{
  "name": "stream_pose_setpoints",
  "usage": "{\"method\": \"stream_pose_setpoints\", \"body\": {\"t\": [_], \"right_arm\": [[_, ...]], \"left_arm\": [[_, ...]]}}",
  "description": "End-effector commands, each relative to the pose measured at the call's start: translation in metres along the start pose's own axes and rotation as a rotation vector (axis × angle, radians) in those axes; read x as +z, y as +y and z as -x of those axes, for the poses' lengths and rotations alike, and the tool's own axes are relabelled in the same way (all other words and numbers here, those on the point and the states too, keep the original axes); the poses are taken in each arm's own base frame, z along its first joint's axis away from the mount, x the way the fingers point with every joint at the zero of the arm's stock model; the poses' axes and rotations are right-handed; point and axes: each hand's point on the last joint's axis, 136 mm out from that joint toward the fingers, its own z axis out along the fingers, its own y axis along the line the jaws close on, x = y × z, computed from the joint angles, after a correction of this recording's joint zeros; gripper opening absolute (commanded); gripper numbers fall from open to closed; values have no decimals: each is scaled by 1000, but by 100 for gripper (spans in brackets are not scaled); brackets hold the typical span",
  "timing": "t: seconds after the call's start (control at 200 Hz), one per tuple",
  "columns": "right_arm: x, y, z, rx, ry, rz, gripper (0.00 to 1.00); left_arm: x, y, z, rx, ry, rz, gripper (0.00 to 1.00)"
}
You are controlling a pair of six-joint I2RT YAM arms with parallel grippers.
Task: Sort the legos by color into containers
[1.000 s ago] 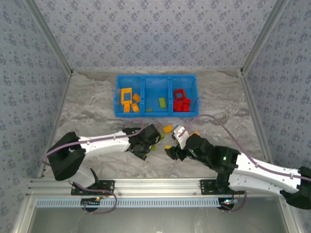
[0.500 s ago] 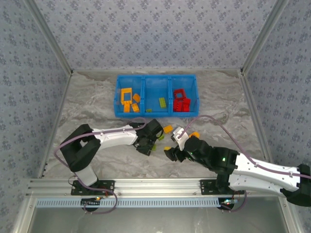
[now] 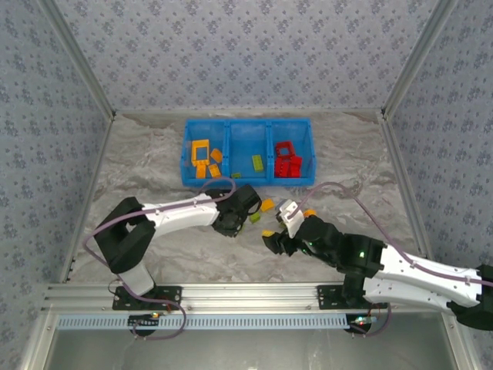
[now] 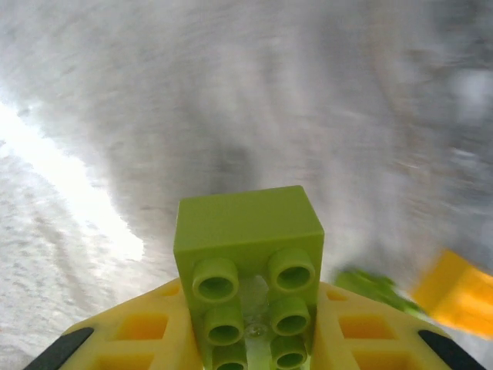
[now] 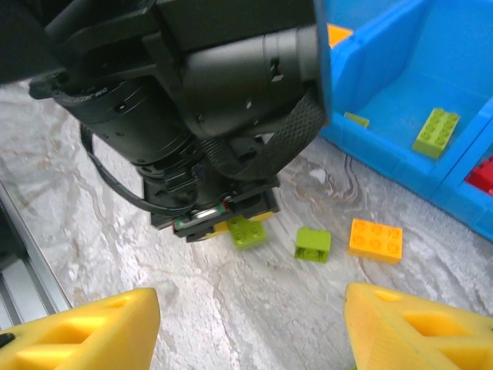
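Grey marbled tabletop carries a blue bin with three compartments: orange bricks in its left one, a green piece in the middle, red bricks in the right. Just in front of the bin's middle compartment the left pincer is closed on a lime green brick, its yellow fingers pressed against both sides. Further out from the bin's front wall the right pincer stands wide open, holding nothing. Near that front wall lie a second green brick and an orange brick, just beside each other.
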Motion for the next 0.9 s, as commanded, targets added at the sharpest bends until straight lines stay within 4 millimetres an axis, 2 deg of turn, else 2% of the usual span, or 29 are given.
{"method": "stream_pose_setpoints", "body": {"t": [0.0,0.125,0.265,0.41,0.505,0.545,0.705,0.894], "right_arm": [[-19,-6,49,21,-148,-12,68],[-21,-13,67,38,-203,-29,70],[-16,-32,82,77,-239,-111,70],[-10,-52,93,96,-276,-240,70],[-3,-58,99,90,-297,-291,70],[2,-59,99,88,-293,-305,70],[15,-56,102,96,-276,-297,70],[23,-55,90,108,-239,-292,70]], "left_arm": [[-55,-48,31,270,-143,-103,14],[-76,-88,40,498,-187,-118,14],[-72,-124,55,645,-199,-99,14],[-41,-156,64,734,-123,-76,16],[-21,-168,72,777,-122,-31,17],[-19,-178,77,786,-141,-29,17],[18,-188,87,787,-112,-16,19],[47,-191,86,796,-70,-5,27]]}}
